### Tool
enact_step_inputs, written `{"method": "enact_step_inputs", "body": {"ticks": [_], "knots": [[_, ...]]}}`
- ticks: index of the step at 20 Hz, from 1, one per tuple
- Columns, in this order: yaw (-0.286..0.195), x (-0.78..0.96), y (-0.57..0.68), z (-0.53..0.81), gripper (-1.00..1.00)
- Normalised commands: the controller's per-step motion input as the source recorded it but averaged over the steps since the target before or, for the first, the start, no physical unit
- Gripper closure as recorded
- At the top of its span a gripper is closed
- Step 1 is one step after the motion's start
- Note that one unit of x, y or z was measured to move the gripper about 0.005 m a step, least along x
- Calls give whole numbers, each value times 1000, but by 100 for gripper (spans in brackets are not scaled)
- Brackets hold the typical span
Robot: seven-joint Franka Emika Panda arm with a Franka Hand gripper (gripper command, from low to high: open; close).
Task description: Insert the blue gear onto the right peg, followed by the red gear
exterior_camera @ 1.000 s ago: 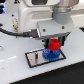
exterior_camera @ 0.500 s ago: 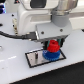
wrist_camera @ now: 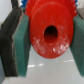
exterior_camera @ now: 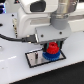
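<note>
Up close in the wrist view, the red gear point(wrist_camera: 50, 32) fills most of the picture, its dark centre hole facing the camera, and the teal finger pads point(wrist_camera: 21, 47) press against it on both sides, so the jaws are clamped on the red gear. Behind it a pale, shiny surface shows, with a bit of the blue gear at the top edge.

From across the room, the gripper point(exterior_camera: 52, 48) hangs low over the grey, black-bordered plate point(exterior_camera: 35, 59), with the red gear point(exterior_camera: 52, 48) held between its fingers. Directly beneath sits the blue gear point(exterior_camera: 51, 55), flat on the plate toward the exterior view's right end. Whether the red one touches the blue one is too blurred to tell. A dark peg stands on the plate toward the exterior view's left; any others are hidden or too small to make out. The plate lies on a white table point(exterior_camera: 15, 67). A black cable point(exterior_camera: 12, 36) runs in from the exterior view's left toward the arm's bulky white body point(exterior_camera: 35, 20) above
</note>
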Motion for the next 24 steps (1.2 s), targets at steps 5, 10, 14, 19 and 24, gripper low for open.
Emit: {"method": "enact_step_inputs", "body": {"ticks": [5, 10, 14, 19, 24], "knots": [[0, 115, -79, -157, 100], [0, 117, -20, 7, 100], [0, 53, 12, 80, -100], [0, 0, 49, 228, -100], [0, 1, 60, 602, -100]]}}
